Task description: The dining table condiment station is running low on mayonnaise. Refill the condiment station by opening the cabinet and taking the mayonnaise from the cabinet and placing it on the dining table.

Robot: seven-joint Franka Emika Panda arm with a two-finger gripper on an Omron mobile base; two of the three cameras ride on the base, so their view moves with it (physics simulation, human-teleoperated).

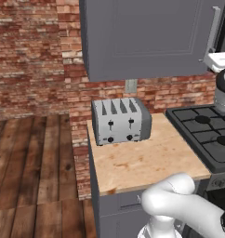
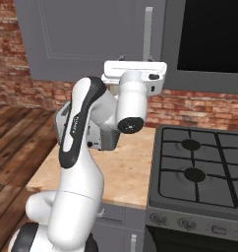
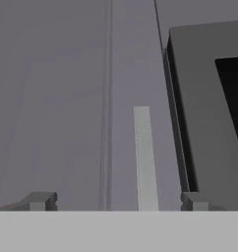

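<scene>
Pincer [image 3: 116, 202] open, w/ cabinet [image 3: 67, 98] handle [image 3: 144, 157] between tips.

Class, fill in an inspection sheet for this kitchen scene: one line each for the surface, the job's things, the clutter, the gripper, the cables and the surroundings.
Surface: small wooden counter, bare apart from one appliance.
Job's things: cabinet door shut, its silver bar handle upright near the right edge; mayonnaise and dining table nothing seen.
Clutter: grey four-slot toaster at the back of the counter.
Gripper: gripper raised in front of the cabinet door, jaws open, holding nothing, the handle between the fingertips in the hand view; contact cannot be told.
Cables: nothing seen.
Surroundings: brick wall, wooden floor, black gas stove right of the counter, dark-windowed unit above it.
</scene>
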